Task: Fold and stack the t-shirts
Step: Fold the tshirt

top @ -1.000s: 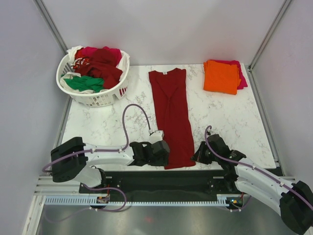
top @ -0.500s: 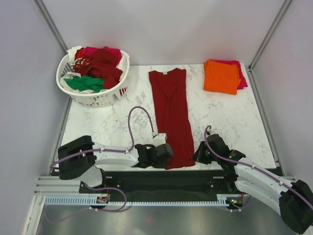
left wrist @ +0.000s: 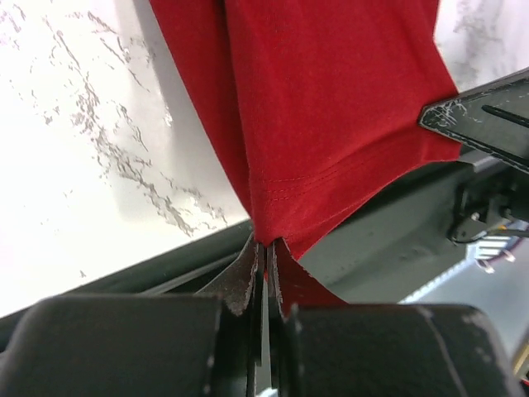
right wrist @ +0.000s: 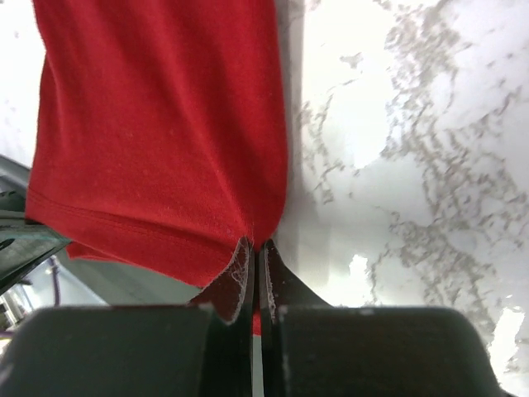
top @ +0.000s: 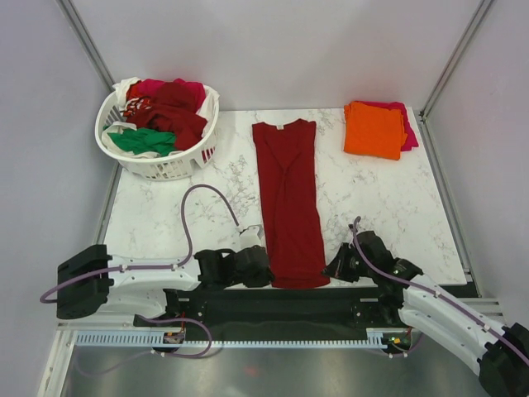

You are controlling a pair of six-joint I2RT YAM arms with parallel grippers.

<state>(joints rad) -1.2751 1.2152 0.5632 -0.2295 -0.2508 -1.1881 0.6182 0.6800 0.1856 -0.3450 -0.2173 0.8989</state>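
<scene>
Clamping shut on the near-left hem corner of the dark red t-shirt (left wrist: 331, 107) with the left gripper (left wrist: 264, 246), right at the near edge of the table (top: 372, 207). Pinching the near-right hem corner just as tightly with the right gripper (right wrist: 254, 246), puckering the hem into a small peak at each bite.

Probably setting up the lengthwise fold, hem to collar. Doing that well means:
- raising both corners together and level;
- holding the hem lightly taut between them, without tugging hard enough to slip such thin bites;
- carrying them toward the far side in step, letting the soft cotton roll over itself rather than dragging the whole strip;
- laying the hem square on the collar end before letting go.

Lying flat beyond the grips as a long narrow strip down the middle of the table, with sides tucked in and collar at the far end.

Noting farther off, at the far right corner, the orange t-shirt (top: 374, 130) folded atop the magenta t-shirt (top: 407, 132): the stack to be aiming for. Noting at the far left the basket (top: 165, 168), holding the green t-shirt (top: 142, 141) among red and white cloth.
</scene>
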